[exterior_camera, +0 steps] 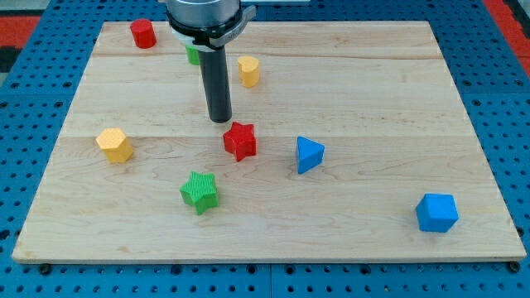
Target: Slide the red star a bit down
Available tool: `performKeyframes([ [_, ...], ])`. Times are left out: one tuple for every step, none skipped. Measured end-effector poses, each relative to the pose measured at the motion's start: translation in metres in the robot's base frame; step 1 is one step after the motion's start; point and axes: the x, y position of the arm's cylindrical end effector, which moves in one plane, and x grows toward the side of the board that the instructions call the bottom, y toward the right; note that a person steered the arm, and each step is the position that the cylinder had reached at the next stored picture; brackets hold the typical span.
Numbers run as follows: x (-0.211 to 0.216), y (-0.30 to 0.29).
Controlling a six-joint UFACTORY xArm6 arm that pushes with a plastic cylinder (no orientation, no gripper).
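Note:
The red star (240, 140) lies near the middle of the wooden board (373, 99). My tip (219, 121) rests on the board just above and slightly left of the star, very close to its upper left edge; I cannot tell whether they touch. The rod rises from there to the arm at the view's top.
A green star (199, 191) lies below left of the red star. A blue triangular block (309, 154) lies to its right. A blue cube (436, 212), a yellow hexagon (114, 145), a yellow block (248, 71), a red cylinder (143, 33) and a partly hidden green block (192, 55) also show.

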Motion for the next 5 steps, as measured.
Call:
performKeyframes([
  [0.0,0.0],
  [0.008,-0.002],
  [0.011,0.015],
  [0.029,0.016],
  [0.053,0.005],
])
